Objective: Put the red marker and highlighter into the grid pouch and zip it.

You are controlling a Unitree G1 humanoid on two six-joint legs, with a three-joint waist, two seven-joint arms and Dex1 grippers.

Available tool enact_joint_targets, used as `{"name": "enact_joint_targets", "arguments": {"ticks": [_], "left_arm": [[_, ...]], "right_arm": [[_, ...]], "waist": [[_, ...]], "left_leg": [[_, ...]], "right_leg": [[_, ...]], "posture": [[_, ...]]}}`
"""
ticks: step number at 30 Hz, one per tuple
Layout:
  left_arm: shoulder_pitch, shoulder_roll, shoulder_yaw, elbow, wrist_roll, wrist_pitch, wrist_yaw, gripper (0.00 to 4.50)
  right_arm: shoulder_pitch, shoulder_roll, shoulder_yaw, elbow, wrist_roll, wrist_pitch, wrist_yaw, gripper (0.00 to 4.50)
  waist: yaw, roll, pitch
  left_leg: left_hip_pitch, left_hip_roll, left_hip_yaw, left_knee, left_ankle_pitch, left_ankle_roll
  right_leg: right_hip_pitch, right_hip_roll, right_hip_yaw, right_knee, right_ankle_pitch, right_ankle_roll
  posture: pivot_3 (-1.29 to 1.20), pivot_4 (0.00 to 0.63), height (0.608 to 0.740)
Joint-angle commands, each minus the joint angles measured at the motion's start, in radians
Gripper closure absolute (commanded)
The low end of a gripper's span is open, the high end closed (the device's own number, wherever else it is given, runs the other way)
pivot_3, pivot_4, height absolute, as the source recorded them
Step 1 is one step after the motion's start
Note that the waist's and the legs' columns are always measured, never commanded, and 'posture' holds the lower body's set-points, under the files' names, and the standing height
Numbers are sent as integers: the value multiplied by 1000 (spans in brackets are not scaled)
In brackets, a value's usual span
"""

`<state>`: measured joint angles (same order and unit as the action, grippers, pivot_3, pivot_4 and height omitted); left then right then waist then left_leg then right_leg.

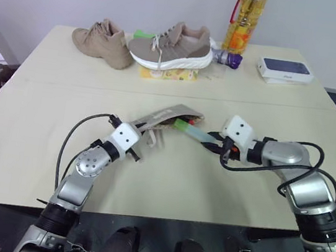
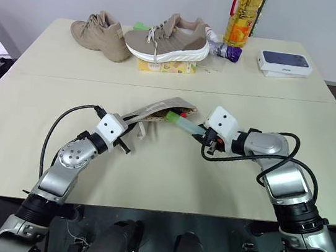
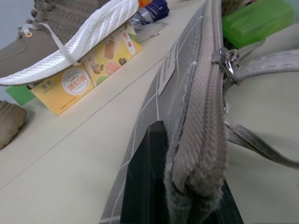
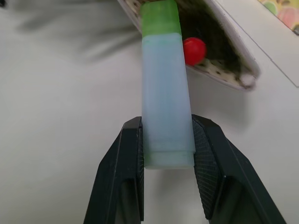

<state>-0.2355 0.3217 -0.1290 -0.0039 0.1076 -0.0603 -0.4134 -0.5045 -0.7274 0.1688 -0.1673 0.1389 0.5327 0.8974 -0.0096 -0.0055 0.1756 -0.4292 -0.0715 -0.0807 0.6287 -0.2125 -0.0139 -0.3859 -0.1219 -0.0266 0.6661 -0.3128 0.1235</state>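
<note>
Grey grid pouch (image 1: 168,117) lies mid-frame; we pinch its edge with our left gripper (image 3: 180,186). Our right gripper (image 4: 167,140) clamps the highlighter (image 4: 165,88) at its mouth, red marker (image 4: 194,50) inside.

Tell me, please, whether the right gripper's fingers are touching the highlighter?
Touching. In the right wrist view, both fingers of the right gripper press against the sides of the highlighter, with no gap.
</note>
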Motion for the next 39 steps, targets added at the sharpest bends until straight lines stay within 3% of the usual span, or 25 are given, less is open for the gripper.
{"name": "enact_joint_targets", "arguments": {"ticks": [1,6,16,17,19,23,26,31,36,39], "left_arm": [[0,24,-25,-55,20,-57,-22,4500],[-9,44,-81,-52,41,-104,-63,4500],[-16,34,-93,-59,26,-110,-85,4500],[-14,34,-93,-62,26,-109,-86,4500],[-9,35,-91,-66,25,-107,-88,4500],[0,32,-74,-68,13,-84,-82,4500],[-2,22,-64,-66,-6,-55,-82,4500],[-52,-64,-8,-53,-94,59,-32,4500],[-114,-130,20,-40,-148,142,-9,4500],[-140,-156,33,-29,-171,169,7,4500]], "right_arm": [[-53,-23,6,-7,-32,-10,5,3645],[-123,-70,101,-32,-138,-79,50,3645],[-182,-19,183,-35,-207,-155,101,3645],[-182,-17,180,-36,-204,-155,105,2845],[-182,-17,173,-39,-202,-153,112,2154],[-173,-13,110,-62,-158,-151,104,131],[-159,-10,19,-98,-61,-128,117,131],[-121,-1,-153,-192,189,84,143,131],[-21,22,-137,-265,246,191,82,131],[5,100,-90,-238,204,202,-33,131]], "waist": [[0,0,0],[1,0,0],[1,0,0],[1,0,0],[0,0,0],[0,0,0],[1,0,0],[8,0,0],[20,0,0],[18,0,0]], "left_leg": [[0,0,0,0,0,0],[0,0,0,0,0,0],[0,0,0,0,0,0],[0,0,0,0,0,0],[0,0,0,0,0,0],[0,0,0,0,0,0],[0,0,0,0,0,0],[0,0,-1,1,0,0],[0,0,-1,2,0,0],[0,0,0,2,0,0]], "right_leg": [[0,0,0,0,0,0],[0,0,0,0,0,0],[0,0,0,0,0,0],[0,0,0,0,0,0],[0,0,0,0,0,0],[0,0,0,0,0,0],[0,0,0,0,0,0],[1,0,-1,0,0,0],[2,0,-1,-1,0,0],[1,0,-1,0,0,0]], "posture": [[0,150,739],[0,150,739],[0,150,739],[0,150,739],[0,150,739],[0,150,739],[0,150,739],[0,150,739],[0,150,739],[0,150,739]]}}
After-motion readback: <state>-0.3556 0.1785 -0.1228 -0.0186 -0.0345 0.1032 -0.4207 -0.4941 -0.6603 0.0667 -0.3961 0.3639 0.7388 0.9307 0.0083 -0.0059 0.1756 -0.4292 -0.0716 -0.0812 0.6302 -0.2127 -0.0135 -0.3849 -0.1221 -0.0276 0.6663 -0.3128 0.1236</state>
